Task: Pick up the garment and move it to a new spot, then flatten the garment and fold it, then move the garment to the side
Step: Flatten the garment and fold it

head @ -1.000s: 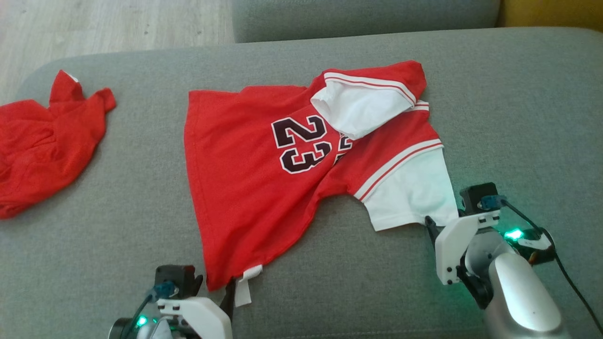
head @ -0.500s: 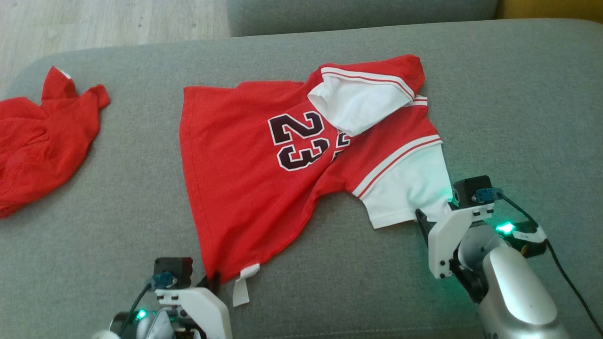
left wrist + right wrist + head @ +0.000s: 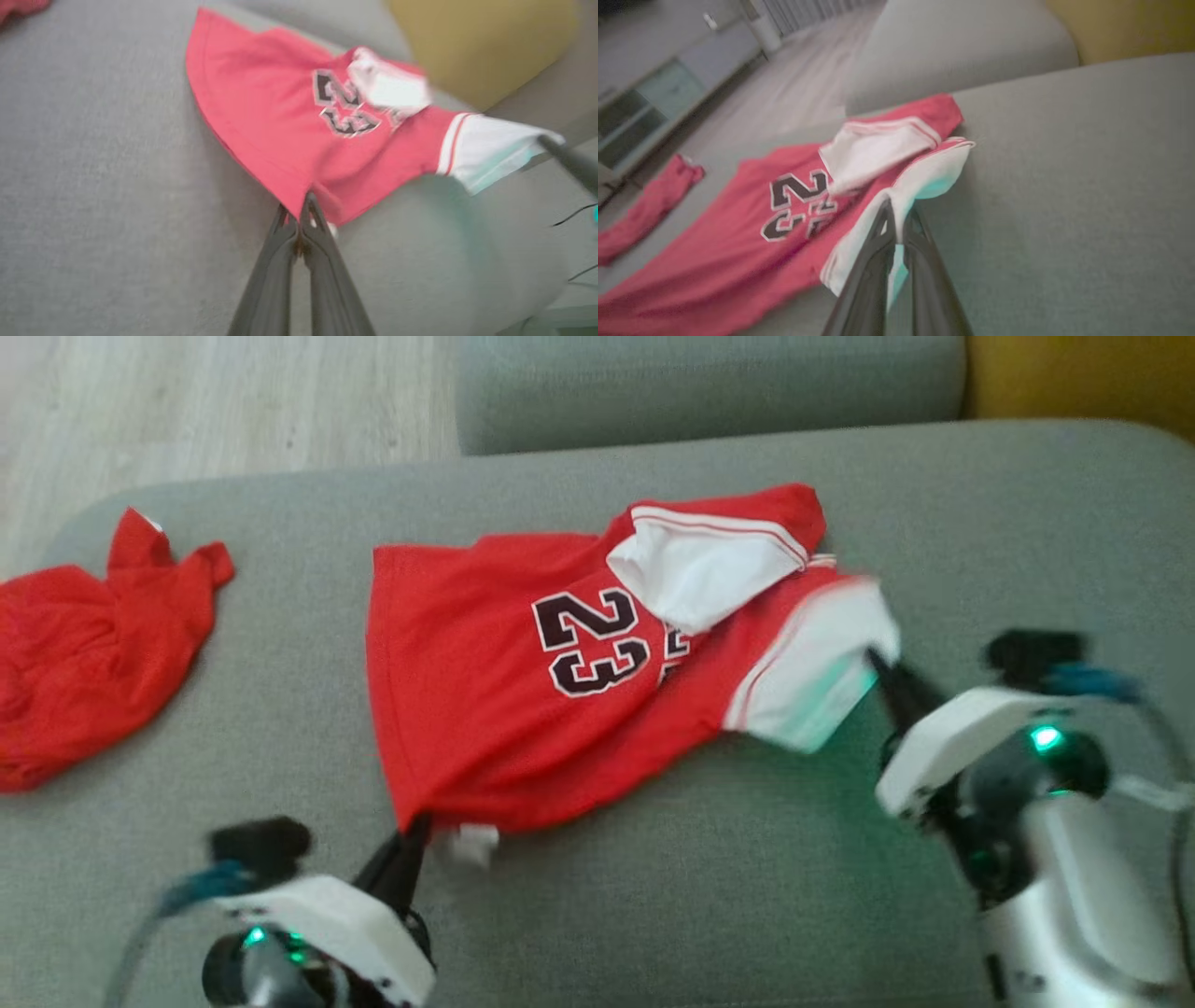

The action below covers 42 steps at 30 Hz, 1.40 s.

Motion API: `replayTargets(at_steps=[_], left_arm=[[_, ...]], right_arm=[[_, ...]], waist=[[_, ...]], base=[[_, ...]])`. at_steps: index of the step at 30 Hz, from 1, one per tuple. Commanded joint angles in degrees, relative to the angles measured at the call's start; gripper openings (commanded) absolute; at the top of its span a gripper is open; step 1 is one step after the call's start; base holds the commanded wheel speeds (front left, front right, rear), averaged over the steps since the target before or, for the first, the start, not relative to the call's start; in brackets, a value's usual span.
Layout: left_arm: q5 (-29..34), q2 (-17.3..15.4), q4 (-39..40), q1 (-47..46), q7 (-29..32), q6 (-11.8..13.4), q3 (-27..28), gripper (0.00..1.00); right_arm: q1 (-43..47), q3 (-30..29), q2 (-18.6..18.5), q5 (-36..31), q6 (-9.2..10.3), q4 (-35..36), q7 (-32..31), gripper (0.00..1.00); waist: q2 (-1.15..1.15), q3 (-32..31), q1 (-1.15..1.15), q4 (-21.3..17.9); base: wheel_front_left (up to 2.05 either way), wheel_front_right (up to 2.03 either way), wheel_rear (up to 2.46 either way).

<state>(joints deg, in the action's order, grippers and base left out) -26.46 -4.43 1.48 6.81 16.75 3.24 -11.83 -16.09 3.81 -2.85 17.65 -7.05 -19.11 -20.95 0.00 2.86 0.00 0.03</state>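
Observation:
The garment (image 3: 485, 691) is a red jersey with a black 23 and white sleeves, spread on the grey sofa cushion (image 3: 653, 887). My left gripper (image 3: 417, 819) is shut on its near hem corner, seen close up in the left wrist view, where the gripper (image 3: 299, 212) pinches the red hem (image 3: 289, 191). My right gripper (image 3: 878, 658) is shut on the near white sleeve (image 3: 822, 667), which is lifted off the cushion. In the right wrist view that gripper (image 3: 896, 210) clamps the sleeve (image 3: 924, 179). The far sleeve (image 3: 700, 560) lies folded over the chest.
A second red garment (image 3: 84, 653) lies crumpled at the cushion's left end. Behind is another grey cushion (image 3: 709, 383), a yellow one (image 3: 1083, 378) at the far right, and pale wood floor (image 3: 215, 401) at the far left.
Both grippers have shut on the jersey, left on the hem corner, right on the near sleeve. The near edge and sleeve have been lifted and drawn away from me. The head camera has also shifted.

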Motion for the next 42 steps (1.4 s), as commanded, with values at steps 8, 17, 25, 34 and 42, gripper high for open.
replayTargets(at_steps=[8, 17, 25, 34, 42], left_arm=[[-19.24, -0.13, 29.63, 0.08, 6.98, -3.47, 8.51, 0.00], [-30.26, -1.89, 48.44, -6.17, 13.17, -0.42, 14.03, 0.00], [-32.90, -4.56, 48.85, -17.49, 18.05, 3.87, 15.80, 0.00], [-28.60, -11.24, 28.56, -39.94, 24.52, 3.10, 10.35, 0.00], [-16.75, -10.86, -1.94, -67.72, 15.56, -0.51, 5.67, 0.00]], right_arm=[[1.84, -9.18, -0.73, 15.91, -0.44, 31.96, -7.71, 0.00], [-3.19, -19.52, -0.08, 24.24, -0.44, 51.66, -17.81, 0.00], [-11.27, -23.45, -0.04, 24.59, -0.44, 51.89, -23.68, 0.00], [-27.98, -17.97, -0.03, 15.93, -0.44, 34.82, -23.63, 0.00], [-55.05, -13.15, -0.03, 6.32, -0.44, 8.12, -8.00, 0.00]], waist=[[0.00, -3.68, 0.00, -1.21], [0.00, -4.10, 0.00, -2.54], [0.00, -0.84, 0.00, -2.98], [0.00, 11.99, 0.00, -1.87], [0.00, 20.39, 0.00, -0.70]], base=[[0.00, 0.00, 0.00], [0.00, 0.00, 0.00], [0.00, 0.00, 0.00], [0.00, 0.00, 0.00], [0.00, 0.00, 0.00]])
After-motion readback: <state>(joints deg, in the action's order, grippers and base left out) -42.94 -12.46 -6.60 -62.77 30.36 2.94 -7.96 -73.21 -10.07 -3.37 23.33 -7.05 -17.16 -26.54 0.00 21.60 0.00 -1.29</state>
